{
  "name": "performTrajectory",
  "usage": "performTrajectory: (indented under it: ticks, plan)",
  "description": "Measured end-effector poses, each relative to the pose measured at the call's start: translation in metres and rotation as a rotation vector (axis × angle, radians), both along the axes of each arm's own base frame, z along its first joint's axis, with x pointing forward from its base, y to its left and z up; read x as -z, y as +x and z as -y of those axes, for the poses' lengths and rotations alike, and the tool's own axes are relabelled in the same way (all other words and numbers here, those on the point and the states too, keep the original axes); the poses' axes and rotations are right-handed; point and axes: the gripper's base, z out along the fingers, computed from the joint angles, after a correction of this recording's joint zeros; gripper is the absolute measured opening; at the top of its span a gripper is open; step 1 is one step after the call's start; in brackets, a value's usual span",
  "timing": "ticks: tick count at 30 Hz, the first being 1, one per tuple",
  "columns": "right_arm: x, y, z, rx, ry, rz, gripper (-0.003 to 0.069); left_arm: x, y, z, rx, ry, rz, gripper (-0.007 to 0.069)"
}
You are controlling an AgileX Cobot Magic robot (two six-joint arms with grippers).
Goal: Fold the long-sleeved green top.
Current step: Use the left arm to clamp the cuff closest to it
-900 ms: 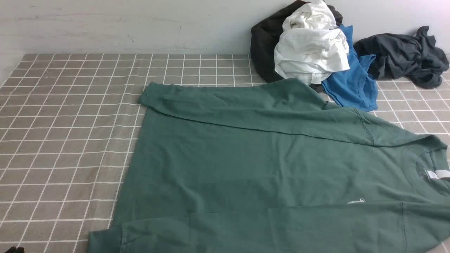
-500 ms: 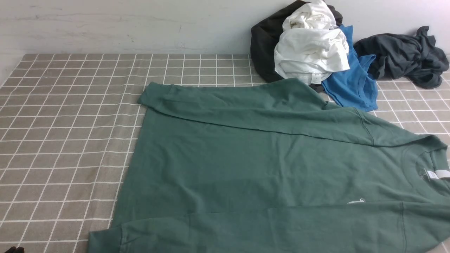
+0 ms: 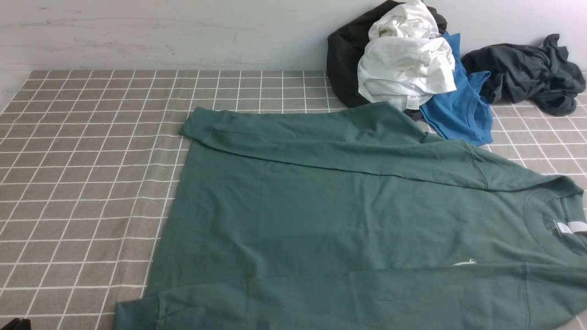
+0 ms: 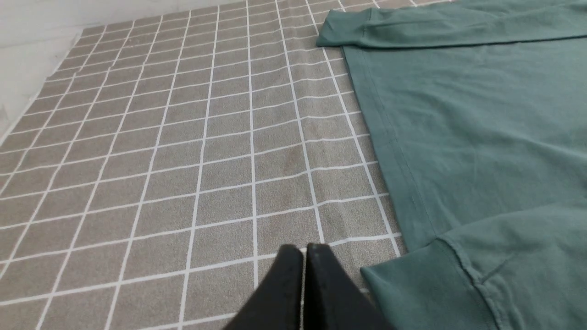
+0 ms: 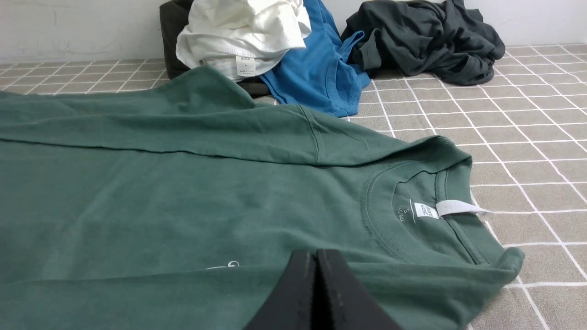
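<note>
On the checked bench, note the green long-sleeved top flat, long axis left-to-right: near cuff just right of the empty, pinched-together left claw, collar nearest the equally closed right claw.

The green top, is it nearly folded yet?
Not nearly. Done: the green long-sleeved top lies flat with the far sleeve and near sleeve laid in over its body. In hand: nothing; the left gripper, shut, is over the checked tablecloth beside the near cuff, and the right gripper, shut, is near the collar. Left: folding the full-length body over.
</note>
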Motion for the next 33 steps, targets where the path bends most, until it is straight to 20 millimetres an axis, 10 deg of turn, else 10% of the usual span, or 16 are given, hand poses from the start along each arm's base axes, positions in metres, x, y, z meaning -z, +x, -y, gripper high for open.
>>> performTrajectory:
  ticks: [10, 28, 33]
  plan:
    - [-0.005, 0.001, 0.000, -0.004, -0.001, 0.061, -0.0015, -0.003, 0.001, 0.000, 0.001, 0.001, 0.053, -0.0008]
    - [-0.070, -0.015, -0.004, -0.070, 0.106, 0.799, -0.0015, -0.076, -0.011, -0.003, 0.011, -0.302, 0.850, -0.0008]
    - [-0.127, -0.014, -0.005, -0.071, 0.081, 0.809, -0.0015, -0.139, -0.002, -0.001, 0.017, -0.407, 0.701, -0.0008]
